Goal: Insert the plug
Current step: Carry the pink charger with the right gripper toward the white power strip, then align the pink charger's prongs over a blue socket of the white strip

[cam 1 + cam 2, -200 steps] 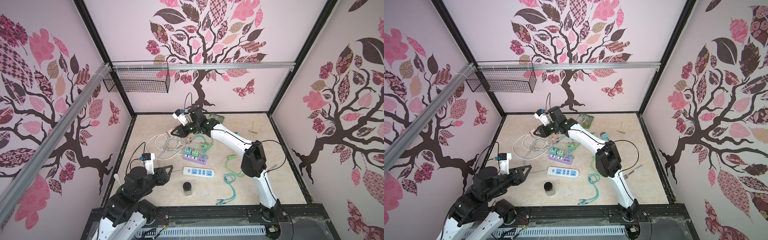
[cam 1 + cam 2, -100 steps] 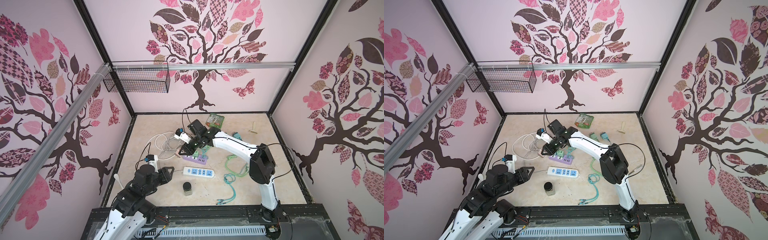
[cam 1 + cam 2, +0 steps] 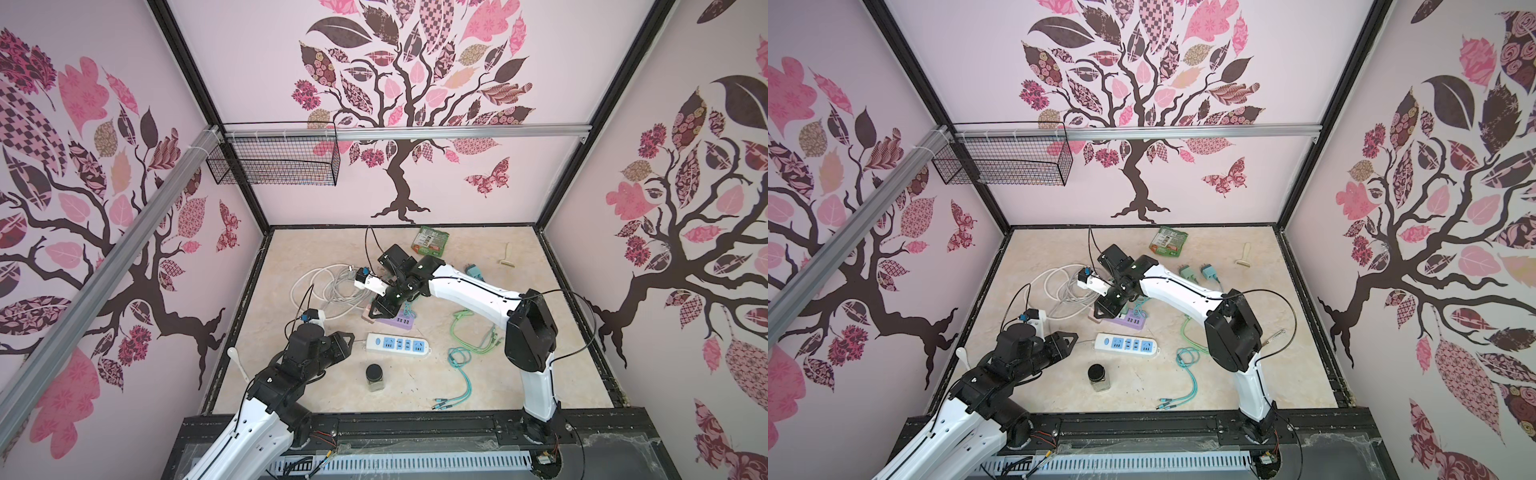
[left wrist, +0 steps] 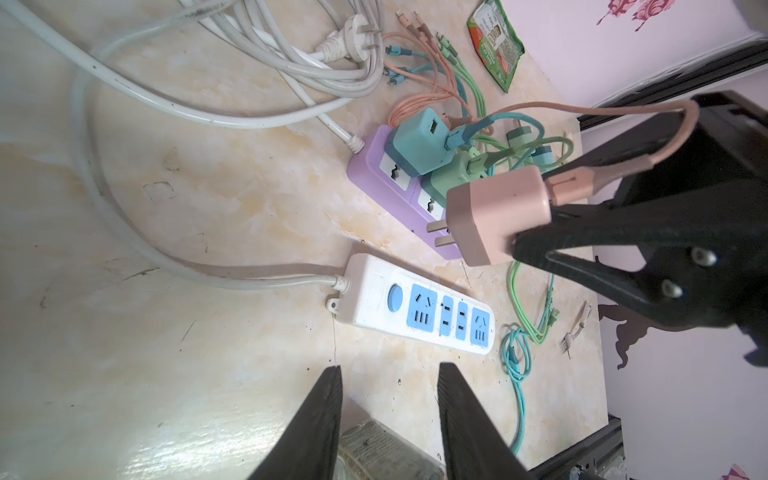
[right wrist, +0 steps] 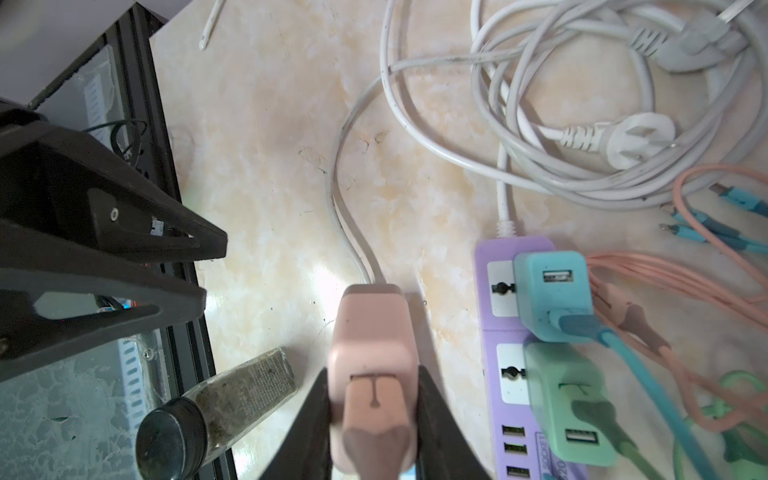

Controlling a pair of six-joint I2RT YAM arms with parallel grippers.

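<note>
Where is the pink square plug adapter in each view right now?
Top view: pink square plug adapter, mid-table.
Top view: same spot.
Left wrist: adapter clamped by right tool, prongs showing.
Right wrist: adapter gripped, close up.
Landmark: purple plastic power strip beside it, all views.

table top [image 4: 166, 395]: smooth and shiny, looks like pale stone.
pink plug [image 4: 494, 212]: smooth plastic, not shiny; its two pins are shiny metal.
white power strip [image 4: 370, 291]: hard, glossy plastic with pale blue parts.
purple power strip [image 5: 498, 247]: smooth plastic with a soft shine.
white cord [image 4: 216, 120]: rubbery and smooth, a bit grubby.
jar [image 5: 245, 386]: clear glass, black lid with a little shine.
right gripper [image 5: 373, 370]: black plastic, dull.
wire basket [image 3: 274, 166]: thin black metal wire.
snack bag [image 4: 494, 45]: crinkly, shiny wrapper.
</note>
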